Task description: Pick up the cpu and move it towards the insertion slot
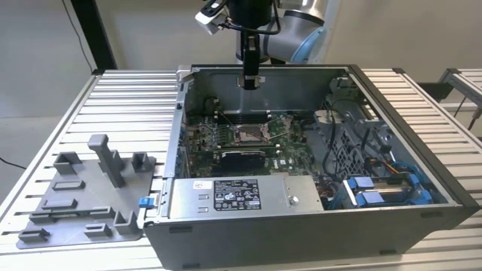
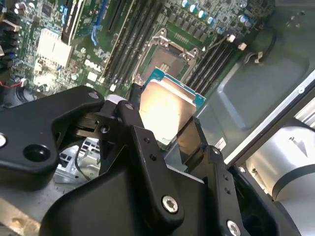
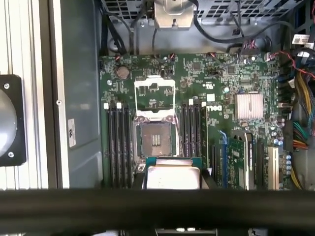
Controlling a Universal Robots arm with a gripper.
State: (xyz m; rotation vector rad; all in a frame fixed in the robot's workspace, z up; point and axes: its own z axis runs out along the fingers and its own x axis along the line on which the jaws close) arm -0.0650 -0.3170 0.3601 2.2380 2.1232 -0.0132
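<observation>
Closest to the lens in the second wrist view, the black gripper (image 2: 165, 125) fills the foreground, its linkage arms and screws spreading outward. Between its two fingers (image 2: 135, 123) sits the cpu (image 2: 167, 108), clamped by opposite edges, its silvery top face catching a bright glare and a thin green border showing along its far edges. Beyond the chip lies the insertion slot (image 2: 170, 54), its metal frame swung open, flanked by rows of dark memory slots (image 2: 128, 34).

In the first wrist view the cpu (image 3: 173, 176) appears just above a dark band across the picture, with the insertion slot (image 3: 155, 139) right beside it on the green motherboard (image 3: 216, 93); the chip's edge lies close to the socket's frame but does not overlap the tan-grey centre. A finned heatsink (image 3: 249, 106) stands well apart on the board.

In the exterior view the arm (image 1: 290, 25) reaches down from above the rear wall of the open computer case (image 1: 301, 237), wrist pointing straight down, the gripper (image 1: 249, 83) hanging vertically inside the case. It hovers well above the insertion slot (image 1: 249, 133) near the middle of the board. A silver power supply (image 1: 241, 197) with a label sits along the case's front edge. Outside the case, toward the exterior view's left, a grey fixture plate (image 1: 83, 203) with upright posts rests on the slatted metal table (image 1: 121, 90).
</observation>
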